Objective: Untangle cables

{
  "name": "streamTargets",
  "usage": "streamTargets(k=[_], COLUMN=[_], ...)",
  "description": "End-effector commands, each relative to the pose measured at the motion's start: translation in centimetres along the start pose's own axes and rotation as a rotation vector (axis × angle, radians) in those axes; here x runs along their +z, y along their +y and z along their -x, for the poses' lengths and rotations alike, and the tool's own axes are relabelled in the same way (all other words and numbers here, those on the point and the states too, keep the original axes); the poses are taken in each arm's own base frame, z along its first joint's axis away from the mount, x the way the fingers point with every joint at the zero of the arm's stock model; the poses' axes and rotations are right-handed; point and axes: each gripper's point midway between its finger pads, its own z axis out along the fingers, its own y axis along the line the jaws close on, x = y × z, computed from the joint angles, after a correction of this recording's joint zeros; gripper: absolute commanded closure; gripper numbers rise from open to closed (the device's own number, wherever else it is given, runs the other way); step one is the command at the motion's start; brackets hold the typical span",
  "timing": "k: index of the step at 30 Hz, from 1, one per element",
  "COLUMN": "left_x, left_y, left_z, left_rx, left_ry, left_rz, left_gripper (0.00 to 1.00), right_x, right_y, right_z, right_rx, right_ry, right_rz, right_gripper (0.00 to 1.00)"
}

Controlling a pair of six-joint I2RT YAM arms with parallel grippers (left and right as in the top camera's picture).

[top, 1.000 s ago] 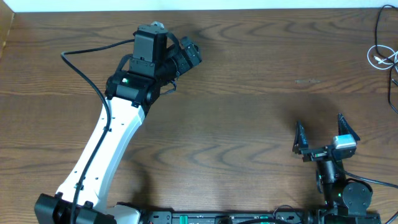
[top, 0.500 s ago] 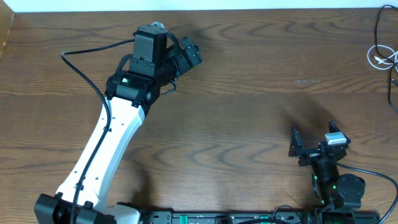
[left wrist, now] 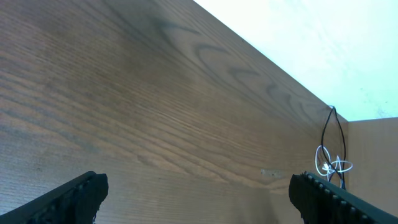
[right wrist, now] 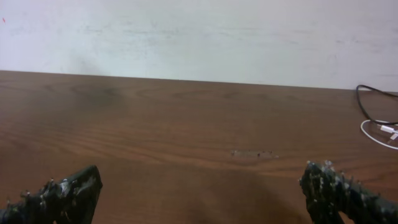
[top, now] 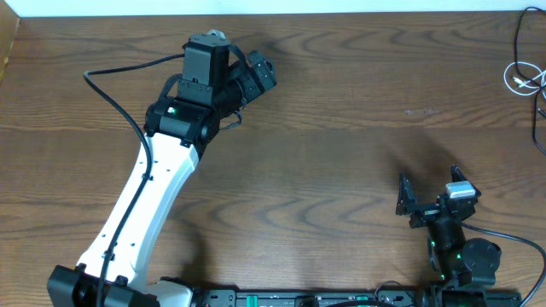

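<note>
The cables lie tangled at the table's far right edge: a thin white cable (top: 522, 78) looped together with a thin black cable (top: 538, 109). They also show small in the left wrist view (left wrist: 333, 160) and at the right edge of the right wrist view (right wrist: 378, 126). My left gripper (top: 260, 75) is open and empty at the back left, far from the cables, with both fingers spread wide in its wrist view (left wrist: 199, 199). My right gripper (top: 429, 188) is open and empty near the front right, short of the cables, fingers wide apart (right wrist: 202, 199).
The brown wooden table (top: 341, 145) fills the view. A white wall runs behind its far edge (right wrist: 199, 37). A thick black wire (top: 119, 102) belonging to the left arm loops over the table at the left. A faint scuff marks the wood (top: 421, 111).
My right gripper has lowered toward the table over the last second, then held still. The left arm and the cables have not moved.
</note>
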Motion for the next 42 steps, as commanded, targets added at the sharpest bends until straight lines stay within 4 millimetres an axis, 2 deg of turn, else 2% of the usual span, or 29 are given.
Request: streamTargets(k=[1, 8, 12, 15, 17, 19, 24, 25, 28, 31, 33, 42], left_x=[0.3, 0.2, 0.2, -0.1, -1.4, -2.8, -8.2, -10.4, -13.2, -14.6, -15.1, -13.9], left_y=[0.8, 1.1, 1.5, 2.4, 3.1, 2.9, 2.9, 3.2, 4.5, 5.2, 6.8, 12.7], left_z=[0.1, 0.5, 0.1, 1.1, 2.4, 2.7, 4.3, 4.9, 5.3, 4.5, 2.9, -2.9], left_rx=[0.030, 0.024, 0.025, 0.022, 0.030, 0.091, 0.224, 0.258, 0.275, 0.405, 0.518, 0.655], left_ry=[-0.010, -0.018, 0.000, -0.051, -0.130, -0.151, -0.296, -0.366, -0.460, -0.517, -0.581, -0.752], left_rz=[0.031, 0.034, 0.054, 0.099, 0.151, 0.149, 0.150, 0.133, 0.104, 0.037, 0.018, 0.020], left_gripper=[0.02, 0.02, 0.02, 0.02, 0.02, 0.02, 0.02, 0.02, 0.02, 0.02, 0.02, 0.02], right_x=[0.0, 0.0, 0.0, 0.0, 0.0, 0.0, 0.0, 0.0, 0.0, 0.0, 0.0, 0.0], right_y=[0.2, 0.2, 0.2, 0.2, 0.2, 0.2, 0.2, 0.2, 0.2, 0.2, 0.2, 0.2], right_z=[-0.1, -0.1, -0.1, -0.1, -0.1, -0.1, -0.1, -0.1, -0.1, -0.1, -0.1, -0.1], right_rx=[0.014, 0.014, 0.014, 0.014, 0.014, 0.014, 0.014, 0.014, 0.014, 0.014, 0.014, 0.014], right_ry=[0.004, 0.004, 0.004, 0.004, 0.004, 0.004, 0.004, 0.004, 0.004, 0.004, 0.004, 0.004], right_rz=[0.009, 0.009, 0.009, 0.009, 0.009, 0.009, 0.009, 0.009, 0.009, 0.009, 0.009, 0.009], right_gripper=[0.01, 0.01, 0.01, 0.01, 0.01, 0.01, 0.01, 0.01, 0.01, 0.01, 0.01, 0.01])
